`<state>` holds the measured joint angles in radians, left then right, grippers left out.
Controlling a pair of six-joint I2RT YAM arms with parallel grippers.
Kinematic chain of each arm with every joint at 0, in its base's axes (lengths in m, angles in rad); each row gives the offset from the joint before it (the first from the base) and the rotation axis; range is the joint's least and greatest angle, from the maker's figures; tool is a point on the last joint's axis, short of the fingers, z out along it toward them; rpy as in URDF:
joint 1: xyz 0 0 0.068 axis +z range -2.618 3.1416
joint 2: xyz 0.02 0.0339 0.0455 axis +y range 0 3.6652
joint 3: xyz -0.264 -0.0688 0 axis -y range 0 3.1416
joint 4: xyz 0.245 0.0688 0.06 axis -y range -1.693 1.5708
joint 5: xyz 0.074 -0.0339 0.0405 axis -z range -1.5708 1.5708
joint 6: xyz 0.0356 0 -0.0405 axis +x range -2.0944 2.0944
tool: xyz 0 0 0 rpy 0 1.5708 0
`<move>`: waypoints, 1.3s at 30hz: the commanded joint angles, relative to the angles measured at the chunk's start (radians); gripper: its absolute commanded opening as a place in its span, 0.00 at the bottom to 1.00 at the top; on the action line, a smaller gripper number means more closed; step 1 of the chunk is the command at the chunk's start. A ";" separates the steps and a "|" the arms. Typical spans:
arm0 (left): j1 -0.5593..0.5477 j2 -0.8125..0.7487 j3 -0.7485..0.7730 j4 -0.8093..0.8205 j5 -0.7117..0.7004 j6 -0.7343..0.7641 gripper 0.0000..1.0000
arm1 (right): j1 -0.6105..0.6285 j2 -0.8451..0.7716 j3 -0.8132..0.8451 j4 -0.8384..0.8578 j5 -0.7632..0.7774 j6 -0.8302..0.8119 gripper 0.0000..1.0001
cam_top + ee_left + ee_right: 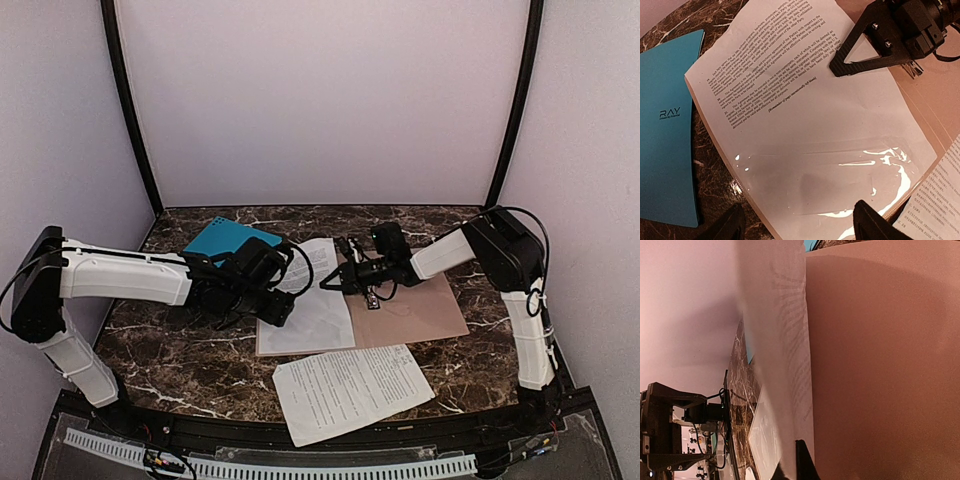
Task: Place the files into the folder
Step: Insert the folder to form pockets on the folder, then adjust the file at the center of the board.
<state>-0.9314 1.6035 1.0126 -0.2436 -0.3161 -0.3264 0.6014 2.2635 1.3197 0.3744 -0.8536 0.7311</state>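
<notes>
Left wrist: right gripper at sheet's edge

Clear, glossy plastic film glares over a matt white paper sheet. The tan card folder looks matt and smooth; the tabletop is dark, veined marble-look stone.

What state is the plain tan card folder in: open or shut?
Open: the tan card folder lies spread flat, a white printed sheet resting on its left half.

"RAY" on the teal folder; "[Remainder of page intentionally left blank]" on the printed sheet
</notes>
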 commanded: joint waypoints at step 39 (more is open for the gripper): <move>0.186 -0.001 -0.055 0.027 0.222 -0.021 0.86 | -0.103 -0.485 -0.179 -0.574 0.645 -0.491 0.95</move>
<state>-0.7631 1.5929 0.9737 -0.2329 -0.1780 -0.3321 0.5388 1.8202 1.2240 -0.1177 -0.3099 0.3012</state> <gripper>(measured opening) 0.860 0.951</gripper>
